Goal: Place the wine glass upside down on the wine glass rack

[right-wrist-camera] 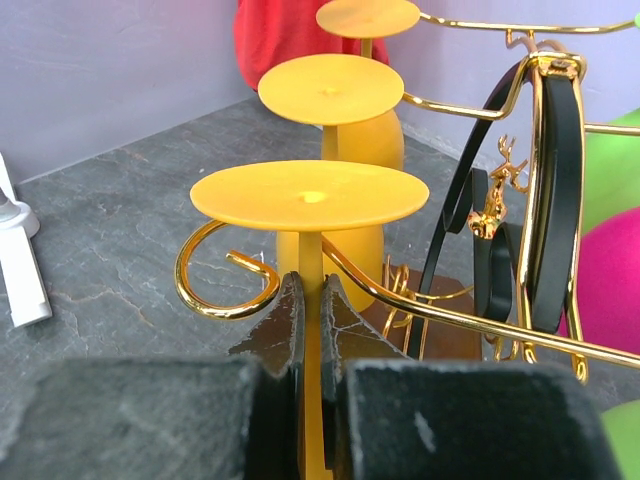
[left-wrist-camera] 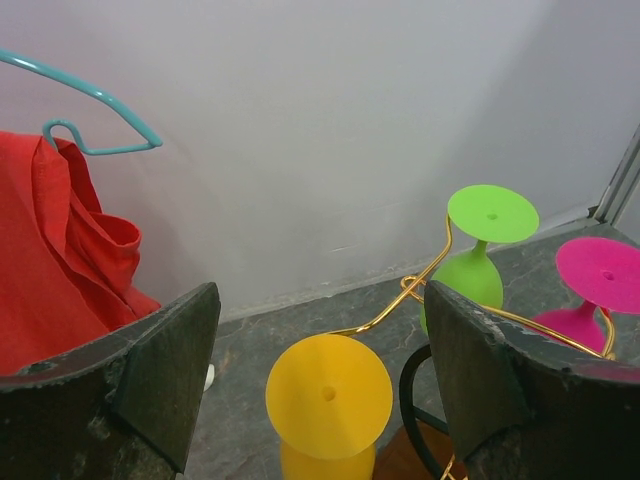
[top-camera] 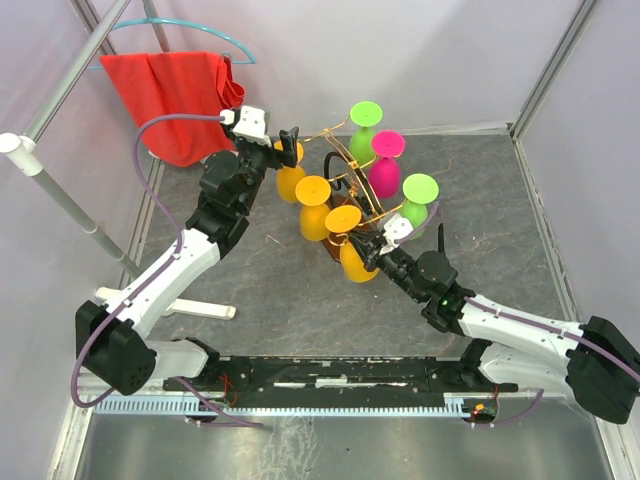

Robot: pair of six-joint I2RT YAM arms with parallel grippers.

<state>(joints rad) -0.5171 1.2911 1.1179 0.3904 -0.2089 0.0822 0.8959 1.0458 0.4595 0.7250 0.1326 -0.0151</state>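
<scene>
At the middle of the grey table: the wine glass rack stands upright, its gold wire arms fanning out from a black-strapped centre.
Wine glass: yellow, foot up and bowl down; its stem runs beside a gold wire arm just by the curled scroll end, on the rack's near side (the side facing the right arm).
Right gripper: clenched on the wine glass stem just under the foot disc, fingers almost meeting around it.
Left gripper: spread wide, grasping nothing, poised over the farthest yellow glass at the rack's back left.
Other glasses: another yellow one, two green and a magenta glass, all foot-up on the rack.
Back-left corner: red cloth draped on a teal hanger.
</scene>
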